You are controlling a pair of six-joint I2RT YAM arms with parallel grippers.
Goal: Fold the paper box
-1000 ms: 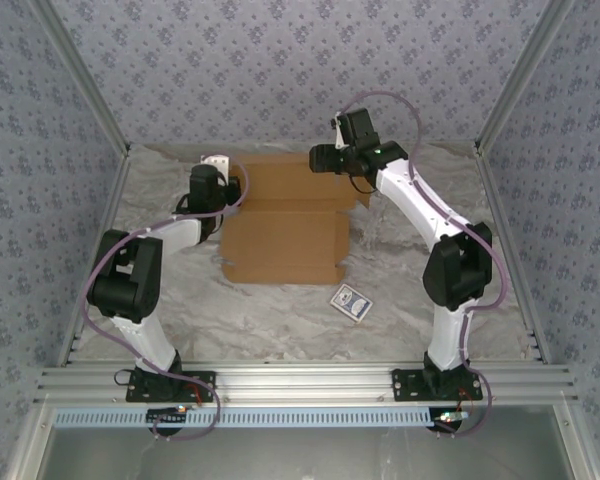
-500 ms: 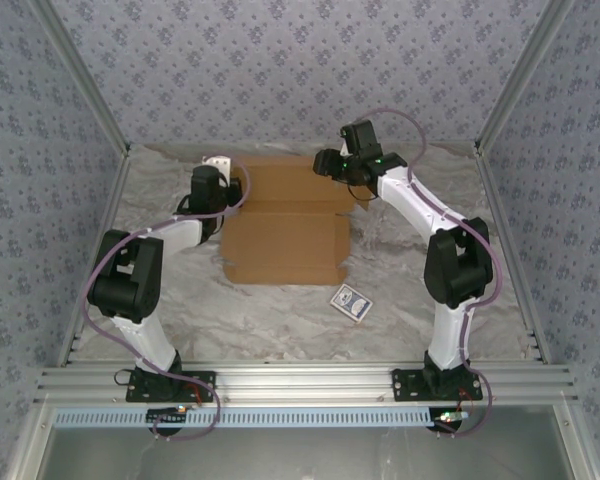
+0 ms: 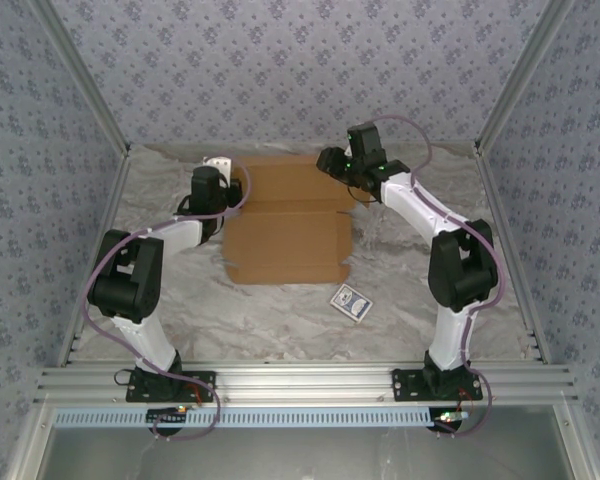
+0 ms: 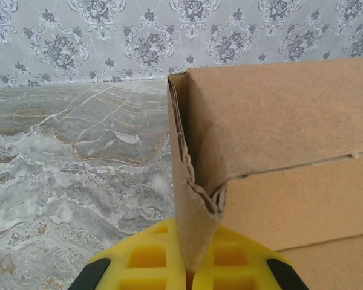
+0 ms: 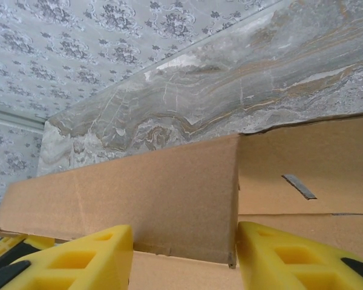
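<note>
My left gripper (image 4: pixel 190 269) is clenched on the box (image 4: pixel 278 115) at its upright corner flap. My right gripper (image 5: pixel 184 257) is released, its jaws straddling a raised wall. From above, the box lies between both grippers on the table (image 3: pixel 280 310).

So the paper box (image 3: pixel 288 225) has the left gripper (image 3: pixel 236 189) on its left edge, right gripper (image 3: pixel 330 161) at the far-right corner, blue card (image 3: pixel 350 301) nearby.

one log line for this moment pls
paper box: part folded | left hand: shut on a corner flap | right hand: open, straddling a raised flap
</note>
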